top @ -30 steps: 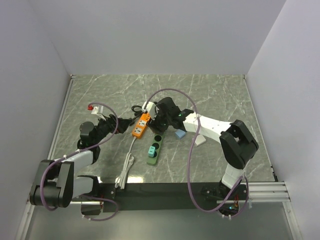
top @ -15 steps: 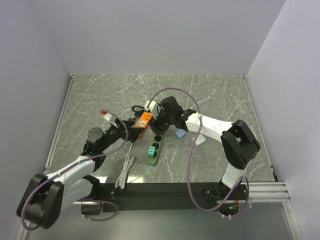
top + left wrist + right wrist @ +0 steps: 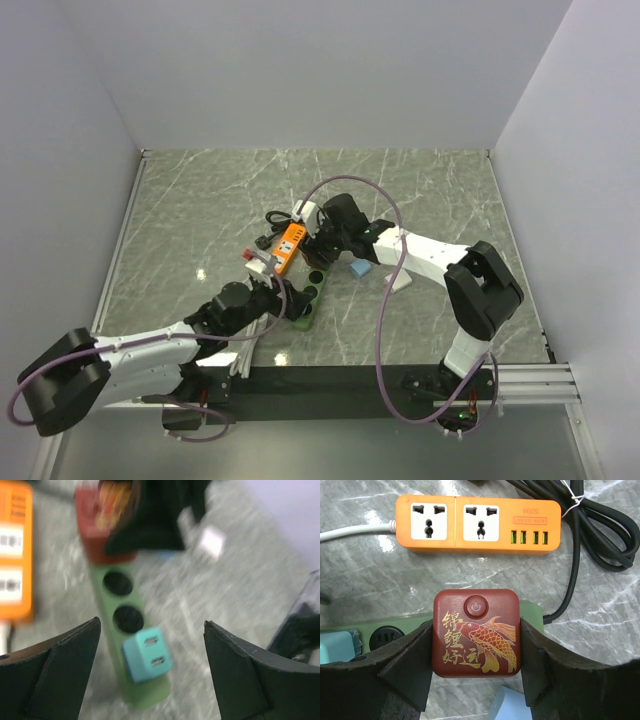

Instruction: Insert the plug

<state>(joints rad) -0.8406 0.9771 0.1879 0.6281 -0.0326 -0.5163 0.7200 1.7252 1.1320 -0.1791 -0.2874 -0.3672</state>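
Note:
My right gripper is shut on a red square plug with a gold koi picture. It holds the plug over the far end of the green power strip. In the top view the right gripper is at the strip's far end. My left gripper is open beside the strip's near part. In its wrist view the open left gripper frames the strip, two free round sockets and a teal plug seated at the near end. The red plug shows blurred beyond.
An orange power strip lies just left of the green one, its white cable running toward the near edge. A coiled black cable lies behind it. A light blue block and a white piece lie to the right.
My left arm has moved from beside the orange strip to the green strip, its gripper open. My right gripper has stayed over the strip with the red plug.

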